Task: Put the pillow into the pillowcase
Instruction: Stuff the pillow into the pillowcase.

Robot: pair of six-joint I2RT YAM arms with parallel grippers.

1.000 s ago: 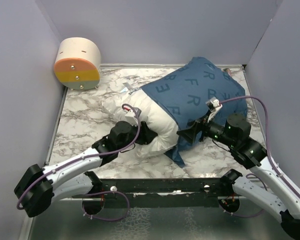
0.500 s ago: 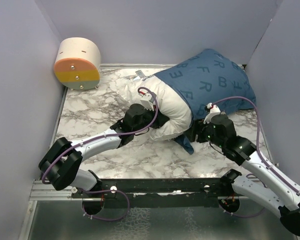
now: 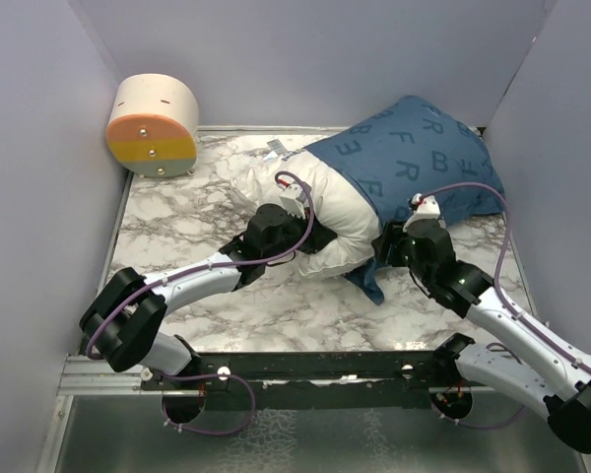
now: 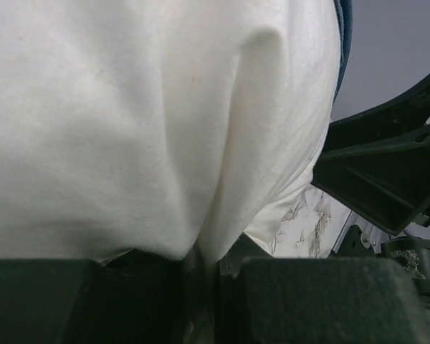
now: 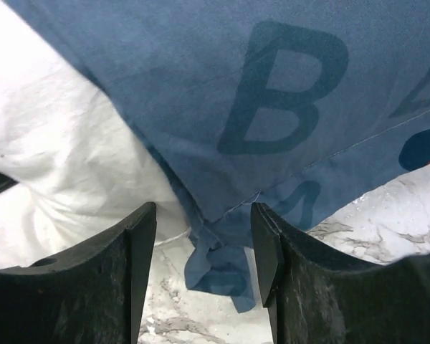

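- Tabletop (image 3: 177, 227): flat surface with a white marble pattern and grey veining; it fills the floor of the enclosure.
- Back wall (image 3: 305, 59): plain, pale lavender-grey panel, matt and unmarked.
- Left wall (image 3: 39, 197) and right wall (image 3: 561, 158): panels of the same colour, meeting the back wall at the far corners.
- Cylindrical block (image 3: 155, 126): cream body lying on its side in the far left corner, its round face banded orange over yellow.
- Black rail (image 3: 315, 367): runs along the near edge of the tabletop.
- Lighting: even and diffuse, casting only soft shadows.
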